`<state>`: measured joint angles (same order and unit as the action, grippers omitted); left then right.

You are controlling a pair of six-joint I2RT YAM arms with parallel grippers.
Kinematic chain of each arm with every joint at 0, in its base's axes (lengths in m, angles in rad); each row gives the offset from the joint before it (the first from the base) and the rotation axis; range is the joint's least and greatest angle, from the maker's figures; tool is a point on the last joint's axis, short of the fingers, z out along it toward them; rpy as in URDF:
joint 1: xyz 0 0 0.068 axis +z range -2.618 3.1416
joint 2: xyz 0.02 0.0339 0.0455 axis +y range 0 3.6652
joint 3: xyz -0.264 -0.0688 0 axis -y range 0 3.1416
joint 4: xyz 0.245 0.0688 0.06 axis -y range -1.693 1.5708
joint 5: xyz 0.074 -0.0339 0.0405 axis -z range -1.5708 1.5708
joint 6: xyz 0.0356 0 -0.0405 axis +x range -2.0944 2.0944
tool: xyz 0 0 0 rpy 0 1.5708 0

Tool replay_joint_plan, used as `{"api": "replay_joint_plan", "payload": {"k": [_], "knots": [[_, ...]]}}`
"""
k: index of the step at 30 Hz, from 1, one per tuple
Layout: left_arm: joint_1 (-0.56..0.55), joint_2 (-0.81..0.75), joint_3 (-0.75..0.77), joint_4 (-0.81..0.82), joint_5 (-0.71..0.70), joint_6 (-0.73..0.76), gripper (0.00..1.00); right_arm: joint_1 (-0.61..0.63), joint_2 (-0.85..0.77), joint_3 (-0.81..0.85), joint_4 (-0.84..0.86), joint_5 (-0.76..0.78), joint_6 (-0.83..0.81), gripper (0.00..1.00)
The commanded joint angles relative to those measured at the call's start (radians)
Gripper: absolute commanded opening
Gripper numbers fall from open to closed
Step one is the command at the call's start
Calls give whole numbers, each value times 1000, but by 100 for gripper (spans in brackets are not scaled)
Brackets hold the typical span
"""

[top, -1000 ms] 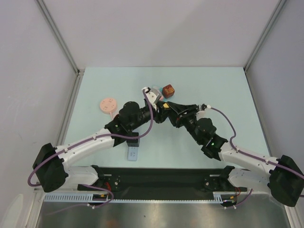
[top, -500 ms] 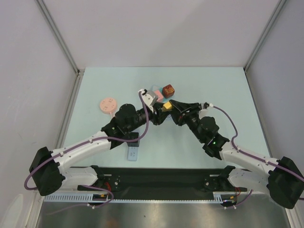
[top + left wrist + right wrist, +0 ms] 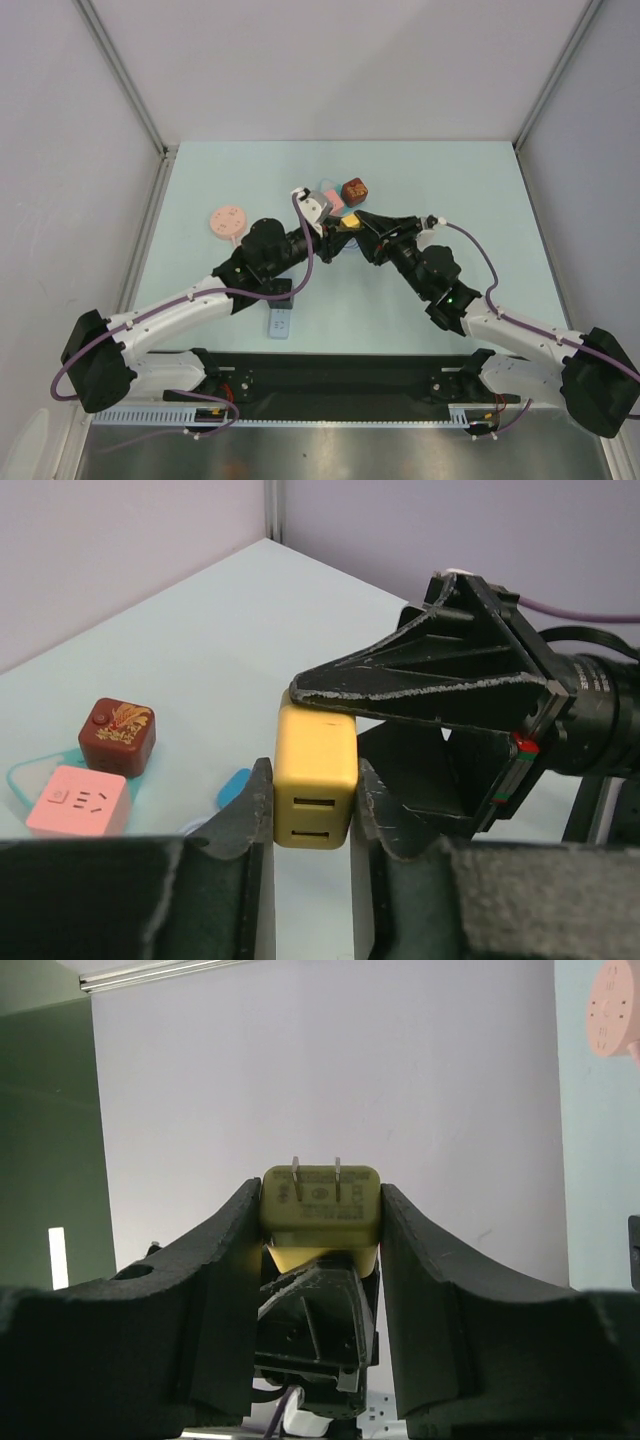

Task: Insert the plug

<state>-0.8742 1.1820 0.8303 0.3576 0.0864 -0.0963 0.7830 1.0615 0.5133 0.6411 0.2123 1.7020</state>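
Observation:
A yellow cube plug hangs above the table middle, gripped from both sides. In the left wrist view my left gripper is shut on the plug, whose face with two slots is towards the camera. The right gripper's fingers clamp its far end. In the right wrist view my right gripper is shut on the plug, its two metal prongs pointing up. A pink socket cube lies on a teal pad just behind the grippers and also shows in the left wrist view.
A red cube sits beside the pink cube, and also shows in the left wrist view. A pink round disc lies at the left. A small light-blue strip lies near the front under the left arm.
Both grippers have stayed almost in place, and the yellow plug between them shows more plainly from above. The left gripper has closed on the plug; the right grip is unchanged.

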Motion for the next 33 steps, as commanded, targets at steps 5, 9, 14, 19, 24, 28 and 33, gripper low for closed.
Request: {"api": "replay_joint_plan", "payload": {"k": [5, 9, 14, 19, 24, 28, 33], "knots": [[-5, -1, 23, 27, 32, -13, 0, -1, 8, 4, 69, -19, -13, 4], [3, 16, 76, -60, 45, 0, 0, -7, -8, 17, 54, -19, -53, 47], [85, 22, 179, -270, 212, -13, 0, -50, -93, 39, -36, -50, -157, 98], [156, -13, 329, -639, 140, 223, 0, -113, -228, 1, -172, -116, -206, 100], [372, 83, 539, -1018, 32, 430, 0, -186, -415, -44, -306, -123, -274, 100], [487, 177, 613, -1097, -77, 576, 0, -274, -494, -39, -399, -151, -355, 100], [688, 333, 707, -1167, -24, 578, 0, -382, -488, -21, -451, -289, -418, 100]]}}
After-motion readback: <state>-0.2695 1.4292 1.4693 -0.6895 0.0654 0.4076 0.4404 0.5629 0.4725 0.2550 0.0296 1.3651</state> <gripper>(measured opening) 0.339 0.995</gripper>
